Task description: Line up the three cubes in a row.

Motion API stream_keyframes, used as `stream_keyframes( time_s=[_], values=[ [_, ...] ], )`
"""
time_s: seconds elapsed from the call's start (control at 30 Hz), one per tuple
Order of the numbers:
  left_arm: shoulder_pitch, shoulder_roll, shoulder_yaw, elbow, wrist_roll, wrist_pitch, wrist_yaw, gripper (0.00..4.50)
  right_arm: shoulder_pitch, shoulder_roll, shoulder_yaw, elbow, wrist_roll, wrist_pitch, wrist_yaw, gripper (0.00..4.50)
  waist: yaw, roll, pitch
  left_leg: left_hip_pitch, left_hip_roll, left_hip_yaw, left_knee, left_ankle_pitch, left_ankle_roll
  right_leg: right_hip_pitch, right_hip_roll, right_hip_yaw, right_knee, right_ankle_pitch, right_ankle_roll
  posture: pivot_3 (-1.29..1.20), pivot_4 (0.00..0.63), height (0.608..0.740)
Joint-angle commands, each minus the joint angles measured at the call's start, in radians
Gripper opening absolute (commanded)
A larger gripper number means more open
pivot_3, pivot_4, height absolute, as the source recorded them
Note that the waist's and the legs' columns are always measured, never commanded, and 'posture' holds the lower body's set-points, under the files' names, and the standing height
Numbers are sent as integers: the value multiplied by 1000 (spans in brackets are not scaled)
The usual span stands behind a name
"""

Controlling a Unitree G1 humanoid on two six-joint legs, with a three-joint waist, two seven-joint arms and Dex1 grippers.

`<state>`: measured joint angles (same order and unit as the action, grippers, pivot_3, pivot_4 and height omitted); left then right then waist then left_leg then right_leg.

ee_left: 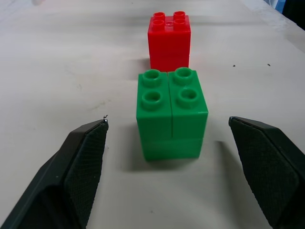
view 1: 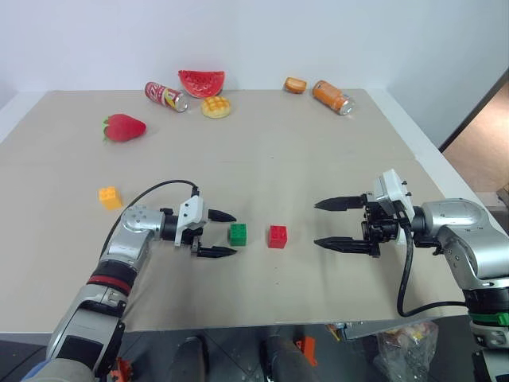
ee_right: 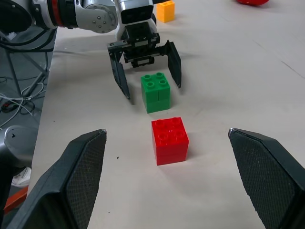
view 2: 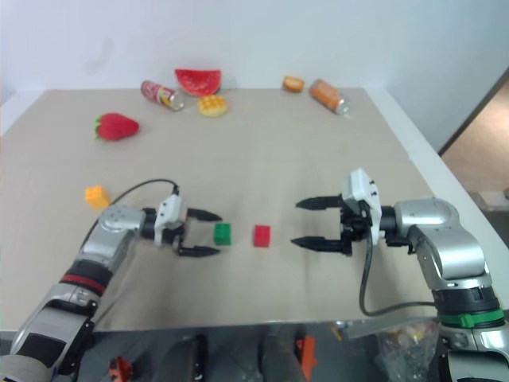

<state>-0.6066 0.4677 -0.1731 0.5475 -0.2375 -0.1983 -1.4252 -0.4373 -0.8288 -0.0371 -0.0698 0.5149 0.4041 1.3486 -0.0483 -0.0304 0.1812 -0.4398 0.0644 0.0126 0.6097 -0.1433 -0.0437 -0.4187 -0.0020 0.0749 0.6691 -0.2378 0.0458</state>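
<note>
A green cube [view 1: 238,233] stands on the table with a red cube [view 1: 277,236] a short gap to its right, both upright with studs on top. The yellow-orange cube [view 1: 110,196] lies apart at the left. My left gripper [view 1: 225,234] is open, its fingers [ee_left: 86,162] on either side of the green cube [ee_left: 170,112] and not touching it. My right gripper [view 1: 332,224] hangs open to the right of the red cube [ee_right: 169,139], with nothing between its fingers.
Along the far edge of the table [view 1: 318,151] lie a red strawberry toy [view 1: 123,127], a red can [view 1: 165,96], a watermelon slice [view 1: 201,82], a yellow bun [view 1: 215,107], a small orange toy [view 1: 295,84] and an orange can [view 1: 332,96].
</note>
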Motion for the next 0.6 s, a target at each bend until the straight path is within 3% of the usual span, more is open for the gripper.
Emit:
stream_keyframes(
  time_s=[0.03, 0.2, 0.3, 0.6],
  values=[
    [45, 83, 76, -112, -51, 59, 0, 4260, -35, 0, -11, 5, 8, -14, 8, 4267, 0, 0, 0, 0, 0, 0, 0, 0, 0, 0, 0, 0, 0, 0, 0, 0, 150, 740],
    [181, 209, 147, -264, -82, 161, 33, 4260, -65, 1, -8, 24, 8, -25, 18, 4267, 0, 0, 0, 0, 1, 1, -2, 0, 0, -1, 0, 0, 0, -1, -2, 0, 150, 740],
    [258, 236, 201, -337, -73, 222, 148, 4260, -108, 36, 0, 49, 3, -45, -2, 4267, 3, 0, 0, 1, 1, 1, -2, 0, 0, -1, -1, 0, 0, -3, -3, 0, 150, 740],
    [584, 97, 358, -802, -194, 766, 681, 4260, -259, 200, 110, 111, -116, -136, -97, 4267, -1, -1, 0, 1, 2, 4, -1, -1, 0, 0, -2, 0, 1, -3, -4, 0, 150, 740]
  ],
)
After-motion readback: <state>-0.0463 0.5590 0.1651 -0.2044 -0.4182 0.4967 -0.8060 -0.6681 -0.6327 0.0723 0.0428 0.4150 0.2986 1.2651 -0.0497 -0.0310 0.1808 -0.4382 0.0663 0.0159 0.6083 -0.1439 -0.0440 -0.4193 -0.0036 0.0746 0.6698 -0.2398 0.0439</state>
